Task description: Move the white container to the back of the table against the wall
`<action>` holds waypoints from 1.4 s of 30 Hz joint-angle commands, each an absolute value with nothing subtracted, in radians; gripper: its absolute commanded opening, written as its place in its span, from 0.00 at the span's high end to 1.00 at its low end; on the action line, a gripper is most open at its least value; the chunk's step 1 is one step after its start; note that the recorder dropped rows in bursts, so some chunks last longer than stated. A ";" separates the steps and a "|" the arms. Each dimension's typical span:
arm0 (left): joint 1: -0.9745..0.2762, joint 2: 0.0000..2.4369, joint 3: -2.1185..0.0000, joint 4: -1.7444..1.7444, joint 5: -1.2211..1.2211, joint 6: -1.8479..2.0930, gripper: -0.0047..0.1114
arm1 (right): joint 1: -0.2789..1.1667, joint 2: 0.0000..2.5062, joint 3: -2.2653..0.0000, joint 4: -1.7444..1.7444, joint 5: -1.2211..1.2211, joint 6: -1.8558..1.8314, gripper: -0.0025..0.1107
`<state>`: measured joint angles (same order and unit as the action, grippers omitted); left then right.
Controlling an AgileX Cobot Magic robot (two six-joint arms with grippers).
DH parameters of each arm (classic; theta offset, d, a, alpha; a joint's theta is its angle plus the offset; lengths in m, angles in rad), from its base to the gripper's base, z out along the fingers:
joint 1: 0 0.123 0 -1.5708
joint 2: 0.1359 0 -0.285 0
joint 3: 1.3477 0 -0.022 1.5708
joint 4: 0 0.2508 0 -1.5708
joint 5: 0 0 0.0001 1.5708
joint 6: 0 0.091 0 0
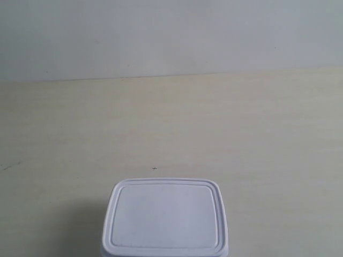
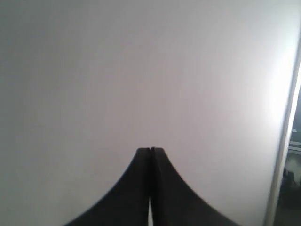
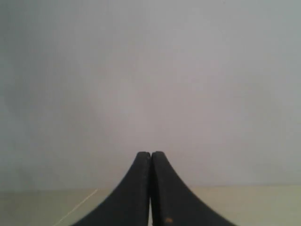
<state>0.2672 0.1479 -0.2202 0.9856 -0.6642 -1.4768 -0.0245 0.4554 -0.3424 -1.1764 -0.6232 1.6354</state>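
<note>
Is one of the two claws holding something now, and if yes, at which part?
Nothing is held. The left claw and the right claw are both shut on nothing; the white container sits untouched on the table.

This looks like a plain indoor test space, more lab than home. A pale wood-grain bench [image 1: 257, 134] runs back to a flat, unmarked grey-white wall [image 1: 171, 37], meeting it in one straight line. In the left wrist view a pale upright strip [image 2: 282, 155] ends the wall, with a dim, blurred room [image 2: 294, 175] beyond it.
</note>
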 commanded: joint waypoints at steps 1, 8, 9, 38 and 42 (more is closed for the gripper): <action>0.268 0.262 -0.314 1.208 -0.739 -1.676 0.96 | -0.023 0.566 -0.360 -1.229 -0.702 1.642 0.98; 0.268 0.407 -0.363 1.145 -0.693 -1.664 0.96 | -0.023 0.676 -0.434 -1.142 -0.690 1.623 0.98; 0.268 0.427 -0.376 1.129 -0.671 -1.653 0.96 | -0.023 0.690 -0.460 -1.142 -0.675 1.629 0.98; -0.316 0.978 -0.512 1.304 -0.382 -1.597 0.96 | 0.298 1.053 -0.658 -1.667 -0.653 1.842 0.98; -0.482 1.035 -0.512 1.344 -0.264 -1.607 0.96 | 0.409 1.082 -0.644 -1.744 -0.614 1.950 0.98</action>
<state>-0.3787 1.0015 -0.5071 1.3228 -0.3585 -1.6044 0.3447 1.0647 -0.6506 -1.7074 -0.6467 1.8911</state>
